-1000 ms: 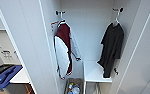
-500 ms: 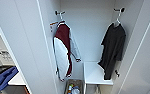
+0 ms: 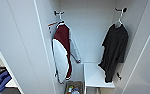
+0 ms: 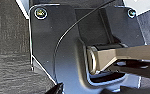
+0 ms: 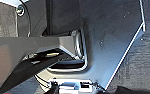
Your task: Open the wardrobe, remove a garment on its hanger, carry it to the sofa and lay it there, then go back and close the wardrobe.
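Wardrobe [image 3: 28, 50] stands open, black garment [image 3: 115, 51] hanging right of frame.
Best lift its pale hanger [image 3: 119, 20] straight off the hook; both claws are open.

Dark wrist plate [image 4: 66, 50] with corner screws; thin black cable [image 4: 66, 35]; tan bar [image 4: 121, 56].

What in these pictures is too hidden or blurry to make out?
- Head view: the hanger is mostly hidden under the black shirt.
- Head view: items in the box are blurred and cut off by the edge.
- Both wrist views: the robot's own plate hides part of the floor.
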`<state>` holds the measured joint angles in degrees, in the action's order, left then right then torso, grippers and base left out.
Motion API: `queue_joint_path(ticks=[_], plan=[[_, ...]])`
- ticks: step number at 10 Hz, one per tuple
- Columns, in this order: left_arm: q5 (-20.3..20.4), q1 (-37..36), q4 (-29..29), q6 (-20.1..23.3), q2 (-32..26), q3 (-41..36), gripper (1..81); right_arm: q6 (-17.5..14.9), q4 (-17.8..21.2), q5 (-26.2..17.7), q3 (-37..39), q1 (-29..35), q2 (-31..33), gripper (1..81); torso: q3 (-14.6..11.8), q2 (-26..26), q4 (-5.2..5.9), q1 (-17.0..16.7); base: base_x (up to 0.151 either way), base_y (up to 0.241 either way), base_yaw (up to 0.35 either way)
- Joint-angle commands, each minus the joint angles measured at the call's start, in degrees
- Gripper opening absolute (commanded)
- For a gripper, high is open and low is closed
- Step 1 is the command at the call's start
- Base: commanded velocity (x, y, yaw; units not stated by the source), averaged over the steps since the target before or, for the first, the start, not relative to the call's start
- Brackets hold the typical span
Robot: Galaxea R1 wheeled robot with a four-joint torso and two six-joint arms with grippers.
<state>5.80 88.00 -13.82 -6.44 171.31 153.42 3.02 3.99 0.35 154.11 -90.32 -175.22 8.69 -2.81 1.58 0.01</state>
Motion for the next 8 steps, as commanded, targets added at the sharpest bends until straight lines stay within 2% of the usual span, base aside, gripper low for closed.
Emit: queue_joint_path(ticks=[1, 3, 8], plan=[[-3.08, -1.74, -0.41, -0.07, 0.00, -0.22, 81.1, -0.12, -0.56, -3.87, -0.23, 1.67, -0.16, 81.1, 0.00, 0.00, 0.00, 0.00, 0.087, 0.000, 0.000], [-3.08, -1.74, -0.50, 0.02, 0.00, -0.22, 81.1, -0.12, -0.65, -3.96, -0.23, 1.84, -0.16, 81.1, 0.00, 0.00, 0.00, 0.00, 0.087, -0.030, 0.000], [-3.08, -1.74, -0.41, 0.02, 0.00, -0.22, 81.1, -0.12, -0.73, -3.96, -0.23, 1.94, -0.25, 81.1, -0.02, 0.00, 0.00, 0.02, 0.089, -0.085, 0.000]])
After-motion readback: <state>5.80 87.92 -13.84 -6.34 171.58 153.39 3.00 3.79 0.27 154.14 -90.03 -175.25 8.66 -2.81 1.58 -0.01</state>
